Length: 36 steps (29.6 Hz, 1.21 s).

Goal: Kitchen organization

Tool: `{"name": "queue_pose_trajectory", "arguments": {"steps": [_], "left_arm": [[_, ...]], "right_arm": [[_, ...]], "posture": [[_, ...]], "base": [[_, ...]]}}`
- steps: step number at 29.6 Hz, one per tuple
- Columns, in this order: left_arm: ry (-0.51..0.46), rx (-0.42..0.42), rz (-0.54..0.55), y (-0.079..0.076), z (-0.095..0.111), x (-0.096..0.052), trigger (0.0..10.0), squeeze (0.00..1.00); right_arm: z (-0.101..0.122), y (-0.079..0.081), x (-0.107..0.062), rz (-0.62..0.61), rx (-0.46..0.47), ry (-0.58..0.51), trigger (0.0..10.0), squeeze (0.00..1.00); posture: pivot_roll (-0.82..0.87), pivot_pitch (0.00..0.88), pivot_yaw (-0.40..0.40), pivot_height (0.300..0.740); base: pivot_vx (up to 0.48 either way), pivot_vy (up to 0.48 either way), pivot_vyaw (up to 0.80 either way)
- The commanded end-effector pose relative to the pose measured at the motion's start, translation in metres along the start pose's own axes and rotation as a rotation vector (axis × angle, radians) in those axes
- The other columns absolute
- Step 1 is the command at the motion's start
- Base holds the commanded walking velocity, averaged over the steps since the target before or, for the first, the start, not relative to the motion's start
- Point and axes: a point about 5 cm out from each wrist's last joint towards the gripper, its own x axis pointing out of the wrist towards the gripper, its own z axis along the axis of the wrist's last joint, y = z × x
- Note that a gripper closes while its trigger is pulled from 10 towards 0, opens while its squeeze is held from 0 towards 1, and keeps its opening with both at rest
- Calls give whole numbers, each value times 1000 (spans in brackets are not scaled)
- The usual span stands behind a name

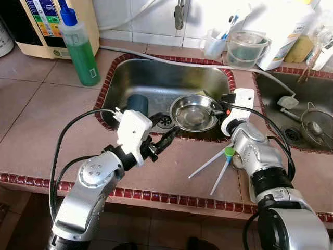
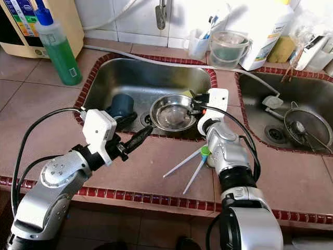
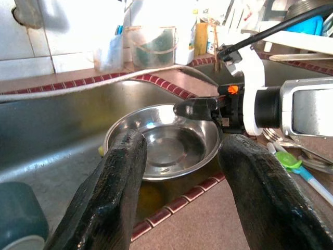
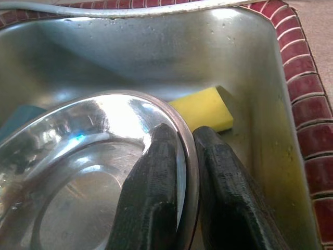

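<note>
A shiny steel bowl (image 1: 193,112) is held up over the left sink (image 1: 156,78), near its front right corner. My right gripper (image 1: 216,109) reaches in from the right and is shut on the bowl's rim (image 4: 183,136), one finger inside and one outside. My left gripper (image 1: 169,138) hovers over the counter at the sink's front edge, open and pointing at the bowl (image 3: 166,143), with nothing between its fingers (image 3: 125,172). A dark teal cup (image 1: 138,103) lies in the sink left of the bowl. A yellow sponge (image 4: 203,108) rests in the sink corner behind the bowl.
A green soap bottle (image 1: 80,49) stands left of the sink, beside a beige appliance (image 1: 47,26). White-handled utensils (image 1: 216,164) lie on the counter by my right arm. A second sink (image 1: 291,99) with a strainer (image 1: 313,125) is at right. Clear containers (image 1: 247,48) line the back.
</note>
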Motion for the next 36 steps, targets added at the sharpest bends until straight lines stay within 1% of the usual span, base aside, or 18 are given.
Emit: {"name": "queue_pose_trajectory", "arguments": {"steps": [1,11,12,13,14,15,16,17,20,30,36], "left_arm": [[15,0,-46,-9,-3,-3,10000,0],[27,-3,-57,-11,-5,-4,10000,0],[27,-4,-57,-11,-4,-4,10000,0],[26,-4,-57,-11,-4,-4,10000,0],[25,-4,-56,-11,-4,-4,10000,0],[25,-4,-56,-11,-4,-4,10000,0],[25,-4,-56,-11,-4,-4,10000,0],[25,-4,-57,-11,-4,-4,10000,0],[24,-3,-57,-11,-4,-4,10000,0],[21,1,-54,-10,-2,-4,10000,0],[19,3,-48,-8,-1,-3,10000,0]], "right_arm": [[0,-3,-1,-14,-1,11,10000,0],[1,-3,0,-17,10,18,10000,0],[0,-3,0,-14,17,21,10000,51],[0,-4,0,-15,20,22,10000,365],[0,-4,0,-16,21,23,10000,647],[0,-4,0,-17,21,22,10000,647],[0,-4,0,-8,33,24,10000,1000],[-1,-3,0,-1,43,26,10000,1000],[0,-4,0,-12,24,21,10000,1000],[2,-4,1,-13,23,16,10000,1000],[10,-3,1,-8,17,-45,10000,1000]], "posture": [[-52,218,-34,740],[-51,221,-31,740],[-51,221,-31,740],[-51,221,-31,740],[-51,221,-31,740],[-51,220,-30,740],[-51,220,-30,740],[-51,220,-30,740],[-51,220,-30,740],[-46,217,-31,740],[-45,214,-33,740]], "base": [[0,0,0],[0,0,0],[0,0,0],[0,0,0],[0,0,0],[0,0,0],[0,0,0],[0,0,0],[0,0,0],[0,0,0],[0,0,0]]}}
